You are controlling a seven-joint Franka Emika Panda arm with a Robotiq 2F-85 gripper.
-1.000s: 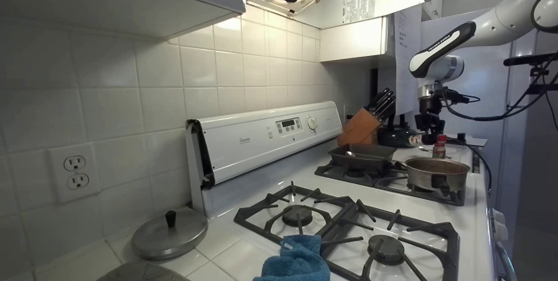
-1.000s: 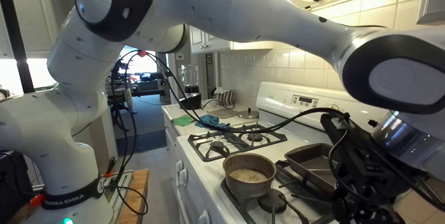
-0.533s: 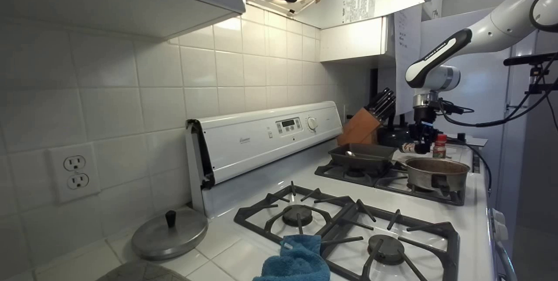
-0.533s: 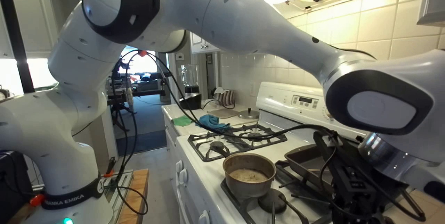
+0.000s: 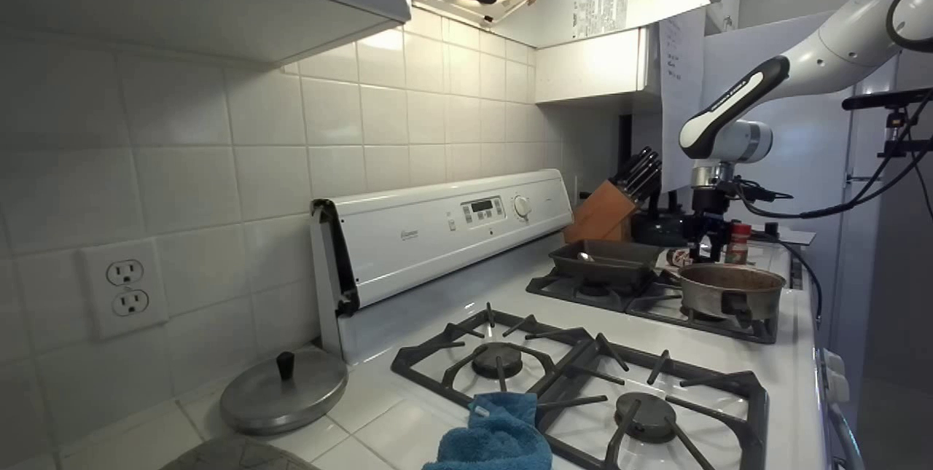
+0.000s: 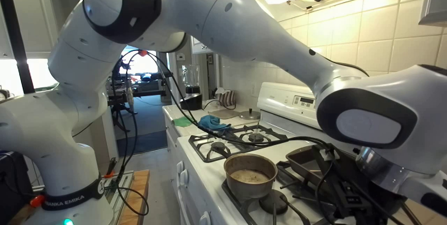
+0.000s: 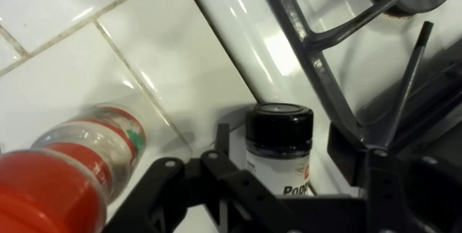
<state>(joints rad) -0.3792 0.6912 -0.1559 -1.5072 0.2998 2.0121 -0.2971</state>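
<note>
Hand (image 7: 285, 148): Released, its fingers (image 7: 223, 139) parted around the black-lidded jar (image 7: 279, 149), gaps showing at both flanks.
Jar's place: Between the hand's fingers, by the edge of the tiled worktop (image 7: 202, 56); in an exterior view the black-lidded jar (image 5: 678, 258) peeks out just beside the hand. Its base is hidden, but it lies on its side.
Heft: Likely light, an easy lift for the hand, though how full it is stays out of sight.
Walls: Probably stiff; glass or plastic is unclear, so a firm but measured squeeze seems wise.
Lid (image 7: 279, 128): Glossy and smooth, apt to slip if pinched askew.
Label (image 7: 272, 175): Lettered "Popp", the rest cut off by the hand. The best hold looks to be squarely across here, below the lid, one finger per side.
Red-capped bottle (image 7: 86, 157): Close beside the hand, leaving little room to spread on that flank.
Burner grate (image 7: 306, 45): Beyond the hand's fingertips, past the worktop's edge.
</note>
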